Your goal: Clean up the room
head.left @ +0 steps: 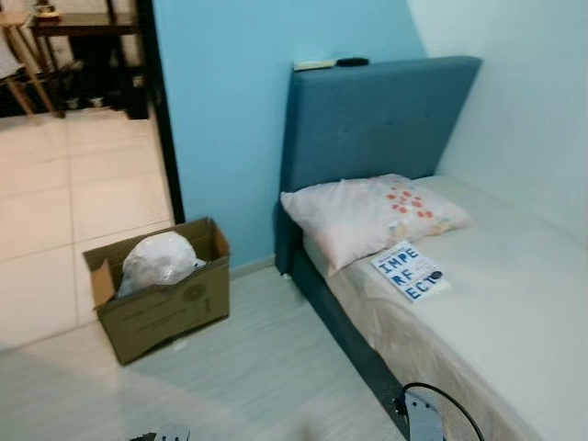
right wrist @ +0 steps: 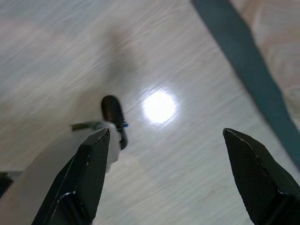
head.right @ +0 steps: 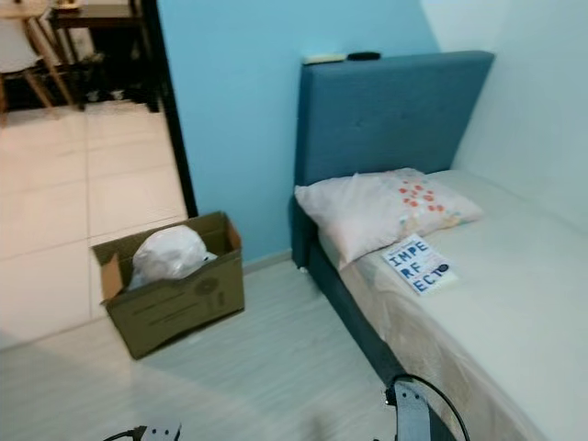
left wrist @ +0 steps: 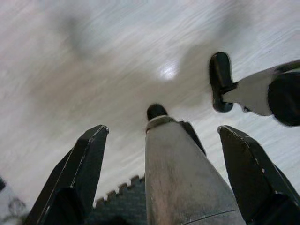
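A bedroom seen from the robot's head, looking forward and down. On the right stands a bed (head.left: 514,303) with a pale sheet and a blue padded headboard (head.left: 372,119) against a light blue wall (head.left: 230,110). A pale pillow (head.left: 367,216) with orange dots lies at the head of the bed. Just in front of the pillow, nearer the bed's left edge, a white book (head.left: 411,271) with large blue letters lies flat on the sheet. Two small items, one pale and one dark, rest on top of the headboard; what they are cannot be made out.

On the pale wood-grain floor (head.left: 239,377) to the left of the bed, near the wall, sits an open cardboard box (head.left: 165,299) with a bulging white plastic bag (head.left: 158,259) inside it. Beyond the box, through a dark-framed doorway, is a tiled floor with table and chair legs at the far left.

Both arms hang low, pointing at the floor. The left gripper (left wrist: 161,154) has its two black fingers spread wide apart and grasps nothing; a silver leg and a dark foot of the robot show past them. The right gripper (right wrist: 166,159) is likewise released, fingers wide, over bare floor, with the bed's blue base running along one side.
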Robot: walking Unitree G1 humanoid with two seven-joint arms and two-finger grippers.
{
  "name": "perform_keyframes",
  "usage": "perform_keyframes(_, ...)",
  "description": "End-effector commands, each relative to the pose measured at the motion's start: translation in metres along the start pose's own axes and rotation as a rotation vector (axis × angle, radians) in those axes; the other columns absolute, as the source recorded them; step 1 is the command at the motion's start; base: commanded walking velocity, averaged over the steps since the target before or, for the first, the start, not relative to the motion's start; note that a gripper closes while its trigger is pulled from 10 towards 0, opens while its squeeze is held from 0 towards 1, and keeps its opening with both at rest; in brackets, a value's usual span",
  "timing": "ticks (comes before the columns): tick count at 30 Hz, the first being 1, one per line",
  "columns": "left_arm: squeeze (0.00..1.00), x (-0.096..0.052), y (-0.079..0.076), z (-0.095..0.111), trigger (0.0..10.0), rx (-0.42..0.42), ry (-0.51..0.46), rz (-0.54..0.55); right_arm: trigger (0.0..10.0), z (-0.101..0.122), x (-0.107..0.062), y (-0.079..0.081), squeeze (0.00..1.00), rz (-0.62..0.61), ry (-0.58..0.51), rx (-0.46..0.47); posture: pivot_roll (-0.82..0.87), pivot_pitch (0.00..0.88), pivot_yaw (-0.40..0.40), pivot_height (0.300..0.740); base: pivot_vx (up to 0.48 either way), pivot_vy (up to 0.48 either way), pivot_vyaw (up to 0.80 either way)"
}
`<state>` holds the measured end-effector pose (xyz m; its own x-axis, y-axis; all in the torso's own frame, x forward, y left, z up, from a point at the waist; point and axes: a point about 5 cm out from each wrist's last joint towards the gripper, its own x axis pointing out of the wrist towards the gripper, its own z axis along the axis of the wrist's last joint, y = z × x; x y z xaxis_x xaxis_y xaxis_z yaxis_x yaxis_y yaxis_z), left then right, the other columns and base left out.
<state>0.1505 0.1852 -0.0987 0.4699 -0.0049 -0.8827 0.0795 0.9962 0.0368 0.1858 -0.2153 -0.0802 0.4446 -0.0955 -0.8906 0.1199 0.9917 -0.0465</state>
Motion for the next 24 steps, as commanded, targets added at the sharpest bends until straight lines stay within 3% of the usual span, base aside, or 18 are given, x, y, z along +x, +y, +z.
perform_keyframes(1, 0.0, -0.001, -0.002, -0.007, 10.0, 0.021, 0.02, -0.015, 10.0, -0.002, 0.0, 0.0, 0.0, 0.001, 0.009, -0.027, 0.01, 0.0, -0.07, 0.74, 0.0, 0.0, -0.73)
perform_keyframes(11, 0.0, 0.0, -0.008, -0.003, 10.0, 0.062, 0.003, -0.05, 10.0, 0.001, 0.0, -0.001, 0.0, -0.004, 0.001, -0.032, 0.0, 0.0, -0.069, 0.74, 0.0, 0.0, -0.73)
perform_keyframes(24, 0.0, 0.001, -0.013, 0.002, 10.0, 0.038, -0.012, -0.053, 10.0, 0.008, 0.0, -0.005, 0.0, -0.019, -0.018, -0.029, -0.01, 0.0, -0.064, 0.74, 0.0, 0.0, -0.72)
